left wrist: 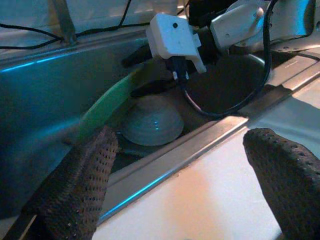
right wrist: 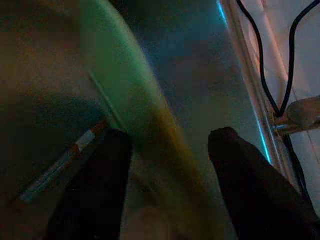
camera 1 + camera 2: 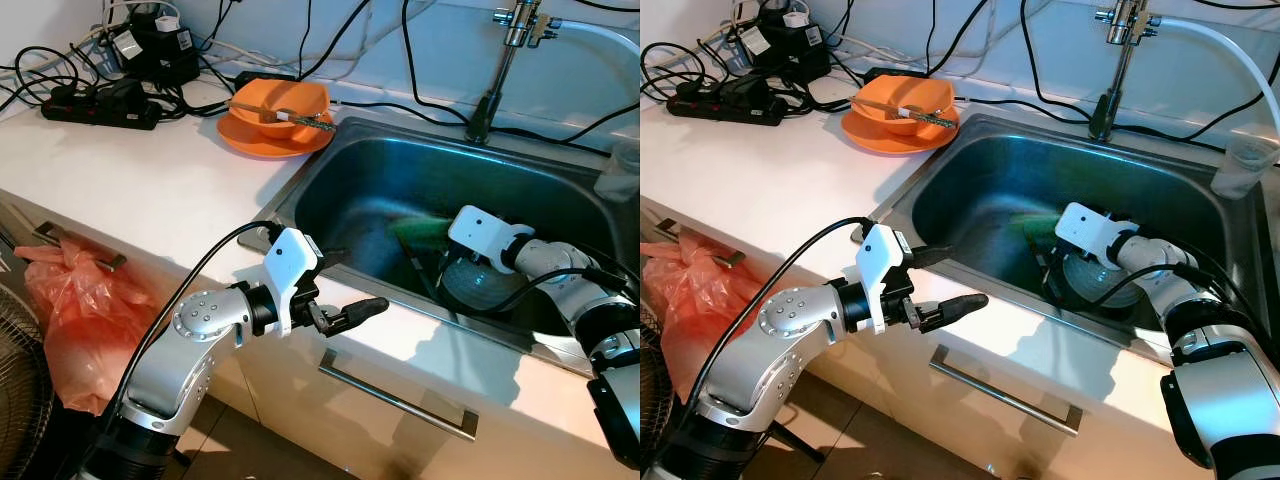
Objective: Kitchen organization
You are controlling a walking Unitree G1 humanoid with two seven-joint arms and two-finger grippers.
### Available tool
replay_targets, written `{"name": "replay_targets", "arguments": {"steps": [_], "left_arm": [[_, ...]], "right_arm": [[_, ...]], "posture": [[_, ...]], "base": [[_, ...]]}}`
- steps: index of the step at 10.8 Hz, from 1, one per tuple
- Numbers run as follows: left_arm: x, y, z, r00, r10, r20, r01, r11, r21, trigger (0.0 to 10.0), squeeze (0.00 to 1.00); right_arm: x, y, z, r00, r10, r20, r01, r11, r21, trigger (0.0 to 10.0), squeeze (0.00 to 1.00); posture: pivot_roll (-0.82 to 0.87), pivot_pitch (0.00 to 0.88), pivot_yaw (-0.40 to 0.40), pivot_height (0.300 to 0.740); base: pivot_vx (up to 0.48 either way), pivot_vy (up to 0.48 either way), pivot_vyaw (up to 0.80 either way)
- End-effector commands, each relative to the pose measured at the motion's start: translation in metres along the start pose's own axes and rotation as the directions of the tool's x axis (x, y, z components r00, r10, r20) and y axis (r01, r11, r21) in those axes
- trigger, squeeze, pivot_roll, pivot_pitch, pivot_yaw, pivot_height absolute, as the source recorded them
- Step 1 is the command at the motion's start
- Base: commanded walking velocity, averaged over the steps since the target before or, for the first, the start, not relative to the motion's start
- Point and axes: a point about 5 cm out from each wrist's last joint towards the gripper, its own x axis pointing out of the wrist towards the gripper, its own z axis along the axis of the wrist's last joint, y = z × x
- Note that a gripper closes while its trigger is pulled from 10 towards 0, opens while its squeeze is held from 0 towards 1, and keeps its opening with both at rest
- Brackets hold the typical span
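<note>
The right gripper [image 2: 167,150] reaches down into the steel sink [image 3: 380,160], jaws apart around the rim of a green plate [image 2: 125,85]. The left gripper [image 3: 350,312] hovers over the white desk [image 3: 150,190] at the sink's front edge, jaws apart. A pale bowl [image 1: 152,121] lies upside down beside the plate.

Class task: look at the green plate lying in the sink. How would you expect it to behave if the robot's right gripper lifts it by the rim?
The green plate looks thin and rigid, so it probably stays stiff rather than bending. It leans tilted among dishes by an overturned bowl, so it may slide or clatter when moved. The right gripper straddles its smooth rim, which could be slippery, especially if wet.
</note>
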Motion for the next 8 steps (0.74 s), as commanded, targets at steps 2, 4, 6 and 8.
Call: {"name": "replay_targets", "arguments": {"steps": [2, 4, 6, 8], "left_arm": [[-0.001, -0.002, 0.005, 1.000, -0.024, 0.009, 0.024, 1.000, 0.005, 10.0, 0.00], [0.000, -0.002, 0.004, 1.000, -0.029, 0.004, 0.029, 1.000, 0.005, 10.0, 0.00], [0.001, -0.001, 0.004, 0.999, -0.034, 0.003, 0.034, 0.999, 0.007, 10.0, 0.00], [0.002, 0.001, 0.005, 0.999, -0.031, 0.008, 0.031, 0.999, 0.011, 10.0, 0.00]], "right_arm": [[0.000, -0.007, 0.006, 0.999, 0.019, 0.030, -0.018, 0.999, -0.038, 10.0, 1.00], [-0.004, -0.014, 0.006, 0.999, 0.023, 0.036, -0.021, 0.999, -0.047, 10.0, 1.00], [-0.010, -0.030, 0.009, 0.998, -0.013, 0.065, 0.014, 0.999, -0.029, 10.0, 1.00], [-0.013, -0.040, 0.014, 0.992, -0.064, 0.105, 0.066, 0.998, -0.012, 10.0, 1.00]], "posture": [[0.00, 0.000, 0.021, 0.740], [0.00, 0.000, 0.024, 0.740], [-0.01, 0.000, 0.026, 0.740], [-0.01, 0.000, 0.027, 0.740]], "base": [[0.000, 0.000, 0.00], [0.000, 0.000, 0.00], [0.000, 0.000, 0.00], [0.000, 0.000, 0.00]]}}
